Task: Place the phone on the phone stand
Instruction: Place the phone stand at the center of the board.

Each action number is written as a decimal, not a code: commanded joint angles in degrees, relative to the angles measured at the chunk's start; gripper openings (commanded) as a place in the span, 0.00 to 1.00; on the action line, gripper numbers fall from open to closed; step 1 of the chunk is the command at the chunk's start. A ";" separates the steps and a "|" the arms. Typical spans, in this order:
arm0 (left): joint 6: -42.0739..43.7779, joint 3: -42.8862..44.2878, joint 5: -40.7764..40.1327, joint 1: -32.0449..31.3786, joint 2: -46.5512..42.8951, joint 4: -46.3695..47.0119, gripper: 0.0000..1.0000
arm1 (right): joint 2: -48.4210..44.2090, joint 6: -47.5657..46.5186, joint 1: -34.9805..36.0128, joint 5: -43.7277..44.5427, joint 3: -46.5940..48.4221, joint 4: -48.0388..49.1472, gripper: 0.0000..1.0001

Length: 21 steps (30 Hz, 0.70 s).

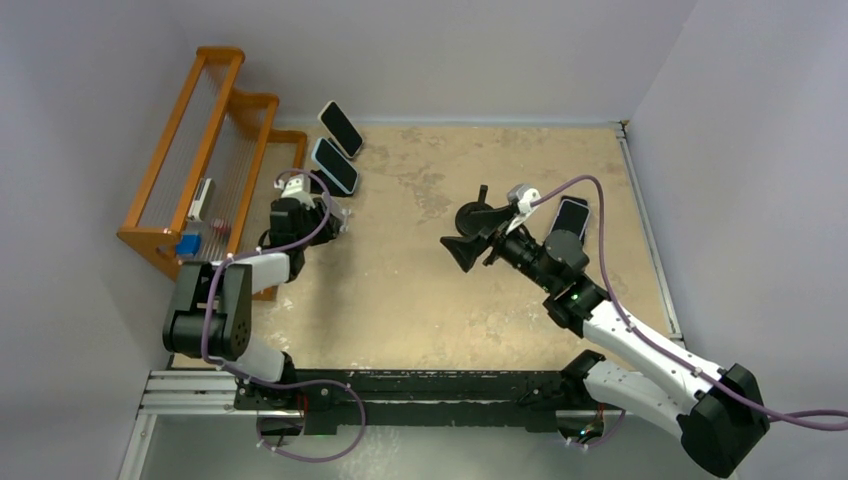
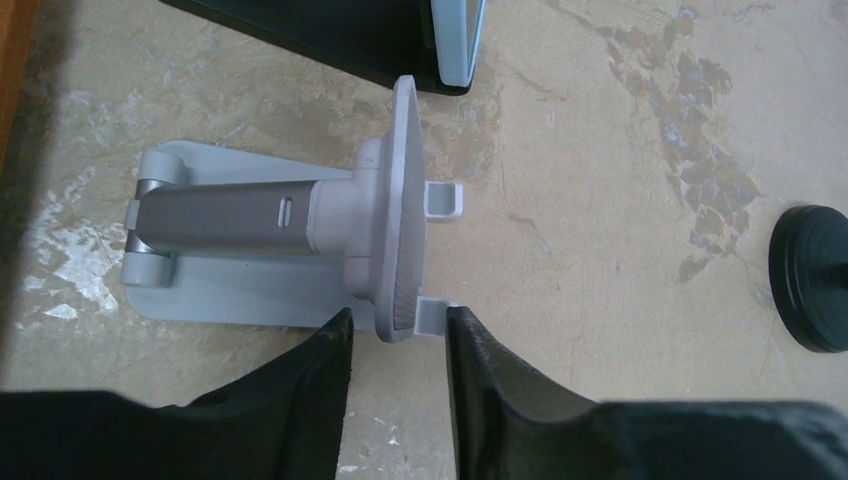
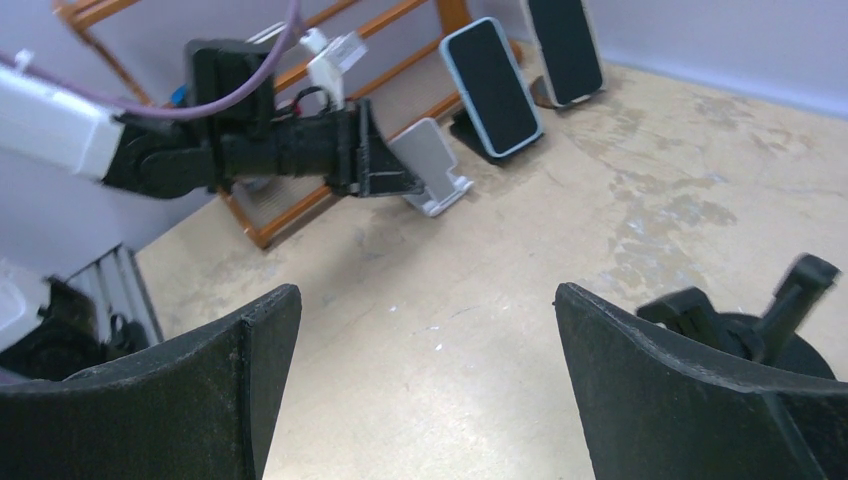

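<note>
The left pincer was opening around the lower edge of the grey stand, one finger at the back of its plate and the other at a front lip. The stand stood upright on the table, just beside the wooden rack at the left. Just beyond it a blue-cased phone leaned on its own holder, and a second propped phone stood farther back near the wall.

The right pincer was spread wide and held nothing, hanging over the middle of the table and facing the left arm. A black stand sat on the table next to its right finger.

The phone lay on the table at the right side, behind the right arm's wrist and partly hidden by it. It was well apart from the grey stand, and neither pincer touched it.
</note>
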 commanded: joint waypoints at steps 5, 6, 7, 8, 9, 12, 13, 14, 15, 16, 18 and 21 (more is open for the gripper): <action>0.63 0.79 7.20 0.32 -10.21 -4.38 0.59 | 2.41 7.15 -2.63 29.56 12.24 -6.23 0.99; 0.23 0.41 7.87 0.32 -12.19 -5.48 0.60 | 3.00 8.80 -5.46 30.73 13.76 -8.15 0.99; -0.15 -0.04 8.03 0.09 -14.01 -6.51 0.63 | 3.60 10.88 -9.46 30.37 15.08 -10.21 0.99; -0.55 -0.61 7.55 -0.50 -15.93 -7.00 0.65 | 4.44 12.98 -13.49 28.91 16.14 -12.11 0.99; -0.83 -0.95 6.48 -1.58 -17.50 -7.17 0.66 | 5.52 14.45 -18.11 27.30 17.22 -13.99 0.99; -3.21 -0.71 6.86 -4.30 -20.74 -8.37 0.70 | 11.67 15.18 -27.75 27.09 21.13 -21.45 0.99; -3.72 -0.31 6.98 -5.50 -21.58 -8.35 0.73 | 15.29 14.30 -29.68 28.25 22.33 -23.57 0.99; -3.92 0.02 6.46 -7.20 -22.25 -8.09 0.74 | 17.99 13.68 -31.49 29.52 23.56 -25.44 0.99; -3.88 0.59 5.94 -8.90 -22.61 -8.01 0.74 | 20.25 12.87 -32.82 31.07 24.30 -26.45 0.99; -3.72 1.46 5.81 -10.46 -22.73 -8.07 0.75 | 22.63 12.26 -33.78 32.46 24.77 -26.85 0.99; -3.47 3.28 6.69 -12.68 -22.27 -8.55 0.75 | 27.26 11.10 -34.96 33.66 26.53 -28.12 0.99; -3.85 4.90 9.17 -13.87 -21.30 -8.63 0.76 | 33.99 9.56 -35.21 35.31 28.80 -29.76 0.99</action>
